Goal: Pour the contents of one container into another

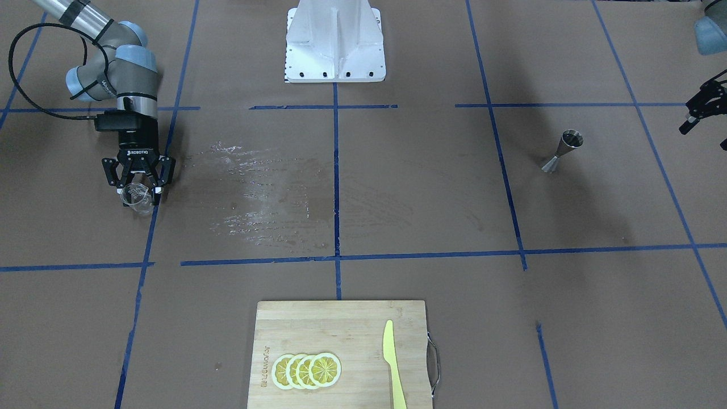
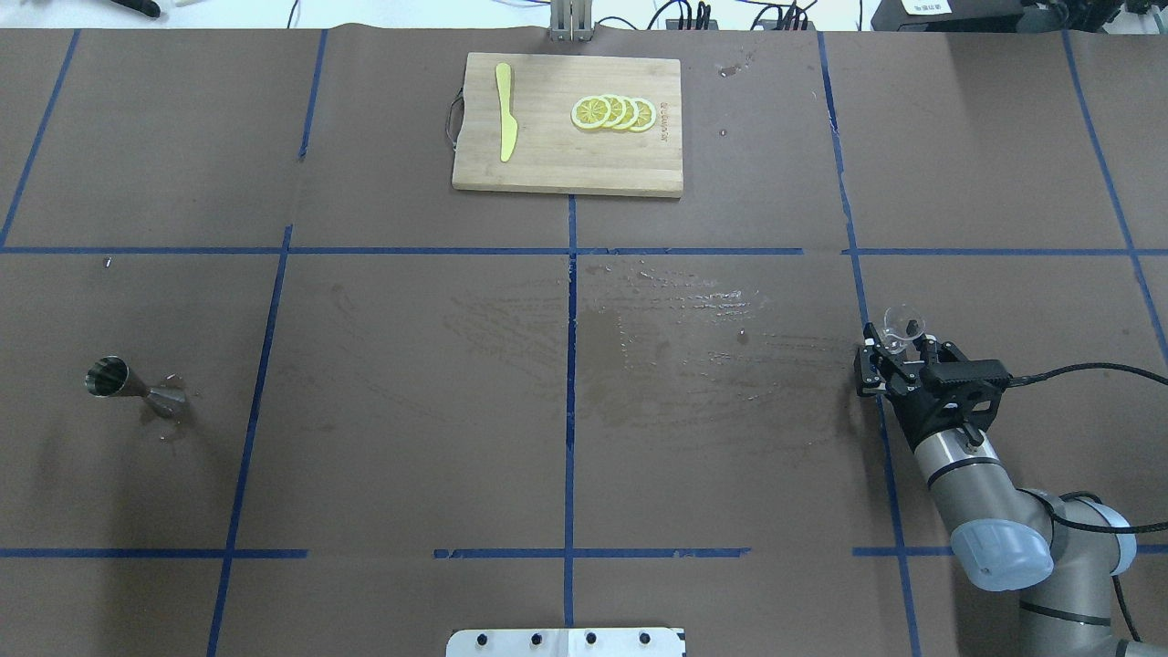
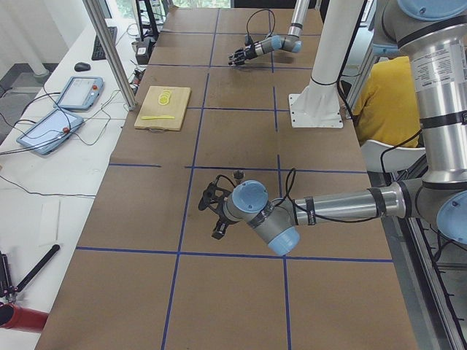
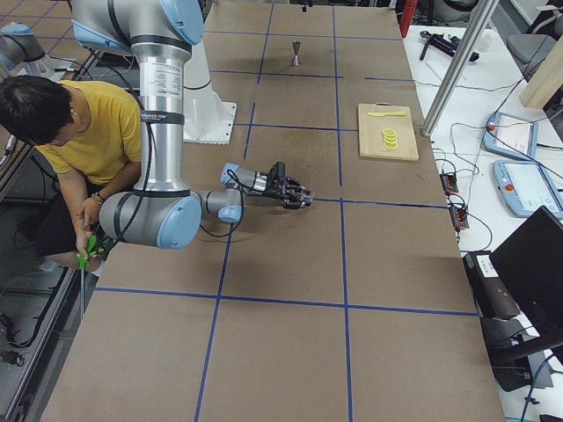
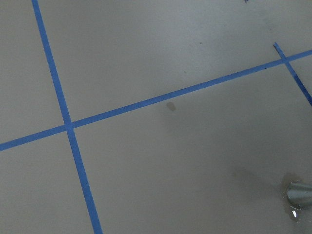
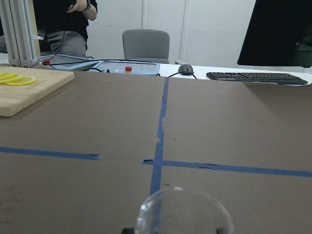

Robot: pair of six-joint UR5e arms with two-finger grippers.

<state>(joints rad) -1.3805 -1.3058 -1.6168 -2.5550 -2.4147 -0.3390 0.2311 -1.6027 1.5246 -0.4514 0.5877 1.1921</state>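
The clear glass cup [image 1: 136,197] sits low over the table on my right side, and its round rim fills the bottom of the right wrist view [image 6: 181,214]. My right gripper [image 1: 138,184] reaches in level with the table and is opening around the cup, one finger on each side [image 2: 902,345]. The steel jigger [image 1: 562,150] stands upright far across the table [image 2: 128,383] with a small wet patch at its foot [image 5: 298,195]. My left gripper [image 1: 700,112] hangs open and empty, off to the side of the jigger and clear of it.
A wooden cutting board [image 2: 547,169] at the far edge carries lemon slices [image 2: 613,112] and a yellow knife [image 2: 505,123]. A wet smear [image 2: 693,328] covers the table's middle. The white robot base [image 1: 335,42] stands at the near edge. A person in a yellow shirt [image 4: 84,132] sits beside it.
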